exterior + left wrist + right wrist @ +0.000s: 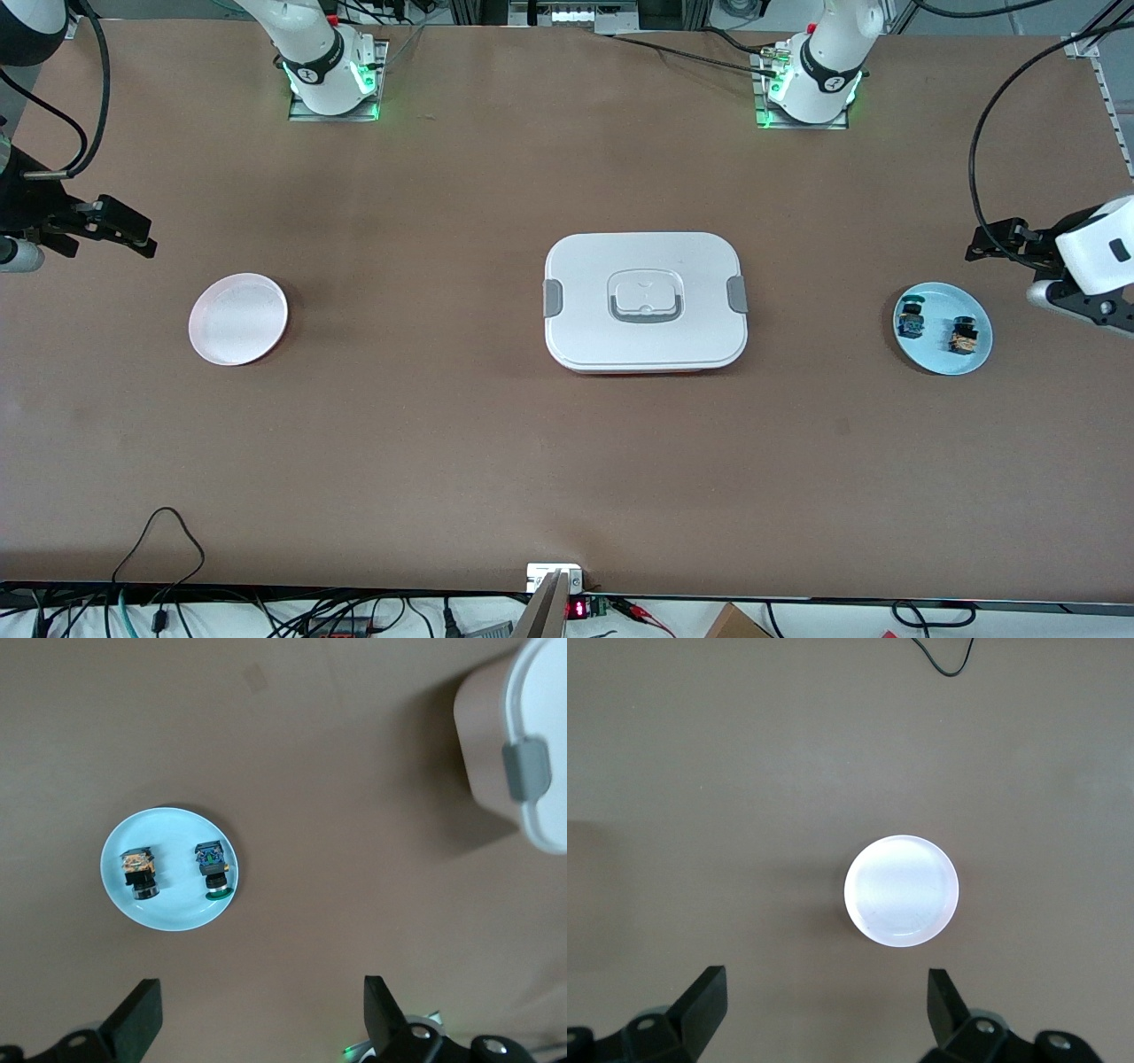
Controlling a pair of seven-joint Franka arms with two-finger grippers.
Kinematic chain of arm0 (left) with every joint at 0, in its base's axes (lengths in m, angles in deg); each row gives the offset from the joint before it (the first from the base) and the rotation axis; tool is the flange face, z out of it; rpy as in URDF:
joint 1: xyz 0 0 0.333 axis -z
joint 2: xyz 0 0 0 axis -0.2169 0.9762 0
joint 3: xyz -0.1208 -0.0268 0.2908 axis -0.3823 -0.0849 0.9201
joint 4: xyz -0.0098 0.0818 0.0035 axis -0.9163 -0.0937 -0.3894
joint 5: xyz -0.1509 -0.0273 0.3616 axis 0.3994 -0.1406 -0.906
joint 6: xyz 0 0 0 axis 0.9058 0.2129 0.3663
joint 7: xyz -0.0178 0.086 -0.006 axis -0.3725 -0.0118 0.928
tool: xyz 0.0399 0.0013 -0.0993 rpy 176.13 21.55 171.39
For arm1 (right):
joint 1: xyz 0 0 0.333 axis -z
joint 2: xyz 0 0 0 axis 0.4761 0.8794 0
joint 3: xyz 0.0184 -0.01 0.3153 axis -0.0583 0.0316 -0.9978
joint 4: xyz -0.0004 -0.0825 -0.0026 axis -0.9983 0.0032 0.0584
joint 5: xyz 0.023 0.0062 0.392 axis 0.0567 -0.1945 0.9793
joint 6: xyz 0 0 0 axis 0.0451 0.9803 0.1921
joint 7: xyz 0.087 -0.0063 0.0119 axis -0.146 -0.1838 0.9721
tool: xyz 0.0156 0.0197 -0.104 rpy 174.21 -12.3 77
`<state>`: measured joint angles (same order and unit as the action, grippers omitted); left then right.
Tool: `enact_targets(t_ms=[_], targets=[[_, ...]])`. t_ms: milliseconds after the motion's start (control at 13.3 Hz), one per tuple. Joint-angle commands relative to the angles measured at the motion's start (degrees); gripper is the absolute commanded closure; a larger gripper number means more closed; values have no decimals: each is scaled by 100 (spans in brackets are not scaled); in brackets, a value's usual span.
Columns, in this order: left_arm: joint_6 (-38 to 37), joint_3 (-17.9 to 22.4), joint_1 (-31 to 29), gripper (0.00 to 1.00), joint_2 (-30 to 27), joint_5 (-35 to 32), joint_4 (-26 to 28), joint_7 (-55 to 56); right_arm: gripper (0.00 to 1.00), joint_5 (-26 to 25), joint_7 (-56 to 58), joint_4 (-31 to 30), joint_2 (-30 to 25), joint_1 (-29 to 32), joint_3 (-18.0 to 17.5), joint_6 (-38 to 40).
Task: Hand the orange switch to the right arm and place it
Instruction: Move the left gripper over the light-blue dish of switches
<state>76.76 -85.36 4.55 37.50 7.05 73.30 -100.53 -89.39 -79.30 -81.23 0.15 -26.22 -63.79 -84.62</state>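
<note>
Left gripper [257, 1019] open over round glossy plate [168, 908], blocky orange switch [139, 872]

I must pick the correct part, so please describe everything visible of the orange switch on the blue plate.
The orange switch, a tiny blocky black part with orange pieces at one end and a round dark cap at the other, lies on its side on the round light-blue plate. It sits beside, not touching, the similar blue-green switch. No pincer touches it.

A white lidded plastic box [646, 302] sits mid-table between an empty pink round plate [238, 319] and a light-blue round plate [942, 354].
</note>
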Motion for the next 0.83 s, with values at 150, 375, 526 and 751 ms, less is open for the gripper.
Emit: enact_targets(t_ms=[150,375,526,751], targets=[[803,-50,-345,0,665,-303,253,-3229,0,-44,40,28,-43,-54,-117,-57],[1444,-41,-406,0,753,-681,640,-4610,0,18,31,20,-52,95,39,145],[2102,-50,-415,0,946,-910,877,-6032,0,18,93,20,-52,122,67,145],[3045,-50,-661,0,946,-911,1378,-7381,0,18,84,20,-61,69,23,153]])
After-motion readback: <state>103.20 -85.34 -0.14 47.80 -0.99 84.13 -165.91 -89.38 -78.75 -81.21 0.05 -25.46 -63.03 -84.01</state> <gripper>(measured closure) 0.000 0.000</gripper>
